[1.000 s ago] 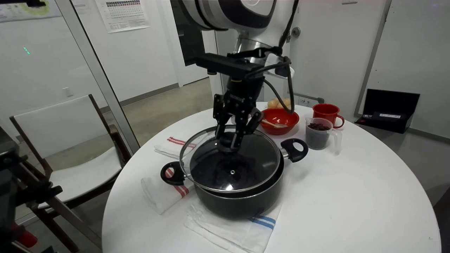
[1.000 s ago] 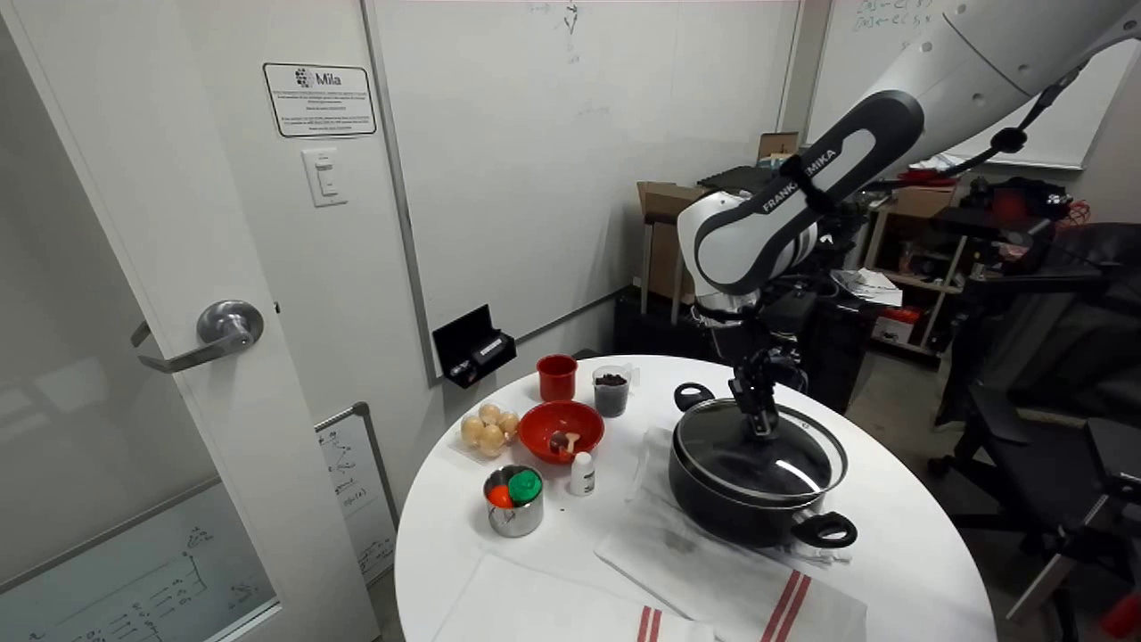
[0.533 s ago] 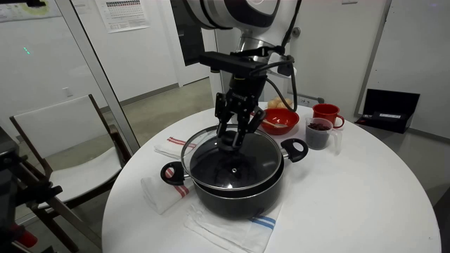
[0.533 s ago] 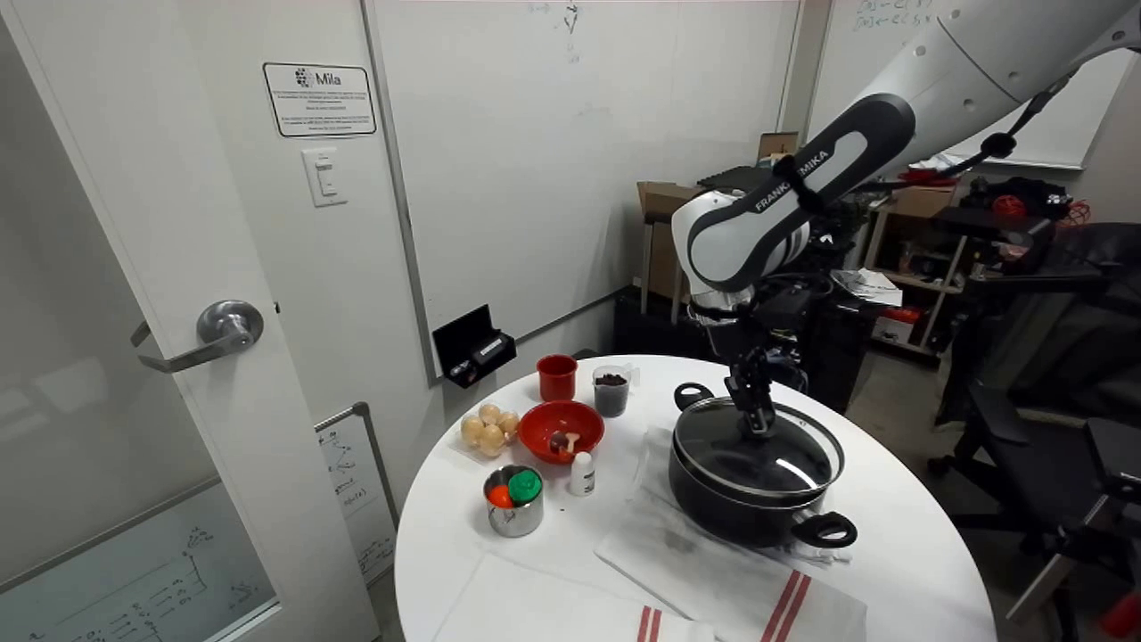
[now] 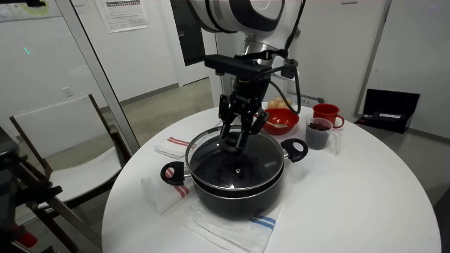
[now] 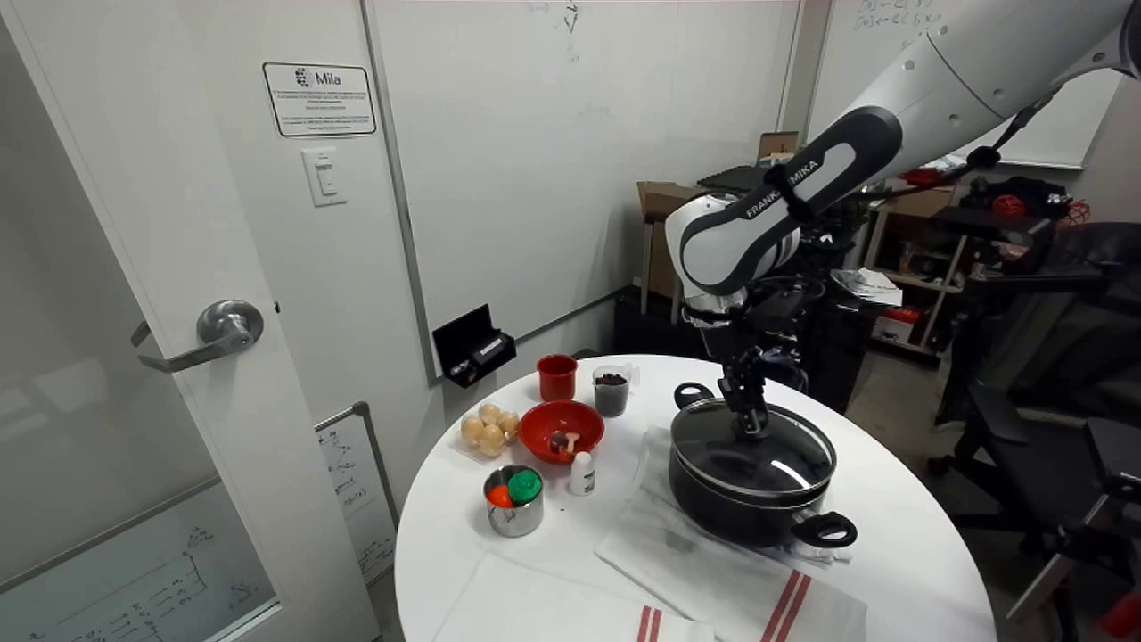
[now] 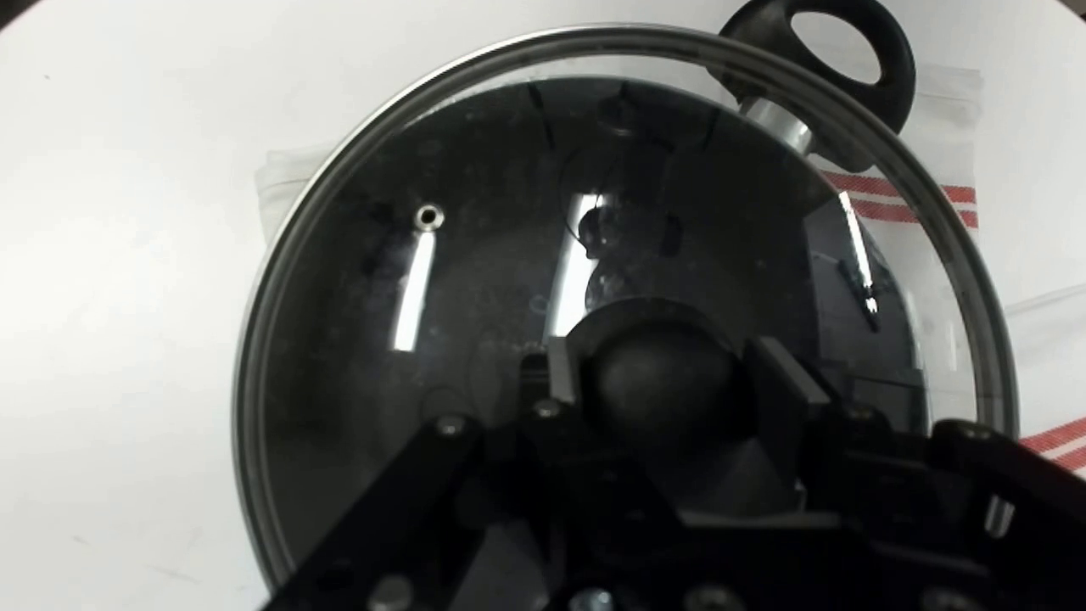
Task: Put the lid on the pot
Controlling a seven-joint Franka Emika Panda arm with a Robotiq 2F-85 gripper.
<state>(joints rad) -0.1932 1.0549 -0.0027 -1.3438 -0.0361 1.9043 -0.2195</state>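
The pot (image 5: 237, 207), black with two loop handles, stands on a towel on the table in both exterior views (image 6: 731, 517). The glass lid (image 5: 211, 168) with its metal rim is over the pot, held slightly above its rim at the front, with a dark gap between them (image 6: 713, 455). My gripper (image 5: 232, 142) points down at the lid's middle and is shut on the lid's dark knob, one finger on each side in the wrist view (image 7: 670, 371). There the lid (image 7: 475, 280) covers most of the pot, and one pot handle (image 7: 887, 59) sticks out beyond the rim.
Behind the pot stand a red bowl (image 5: 272, 130) with a spoon, a clear measuring cup (image 5: 316, 138) and a red mug (image 5: 327, 112). A metal cup (image 6: 515, 517), a white bottle (image 6: 582, 475) and eggs (image 6: 486, 437) are nearby. Striped towels (image 6: 740, 584) lie beside the pot.
The lid and my gripper have moved slightly right in an exterior view and slightly left in the opposite one, so the lid is more centred over the pot. The knob stays held.
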